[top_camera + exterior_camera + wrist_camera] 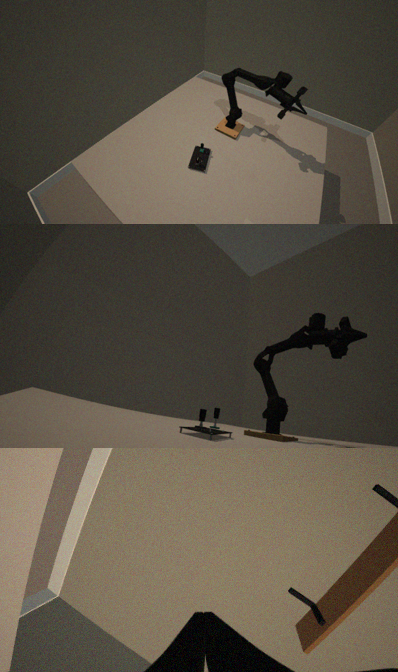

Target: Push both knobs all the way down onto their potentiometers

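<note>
The dark circuit board (195, 157) (222, 432) stands on short legs on the table. Two black knobs stand upright on it: one knob (202, 145) (216, 413) over a green-based potentiometer (201, 150) (214, 427), the other knob (198, 160) (203, 415) over a dark-based one. In the exterior view a bare length of shaft shows below each knob. My gripper (306, 113) (366, 335) (203, 620) is shut, with its fingertips together and nothing between them. It is high above the table and far from the board, on the other side of the arm's base.
The arm's base sits on a wooden plate (229, 132) (270, 437) near the board. A low pale rim (339, 123) (80, 523) runs along the table's edge beyond my gripper. The wooden plate (350, 583) with black bits is on the table in the wrist view.
</note>
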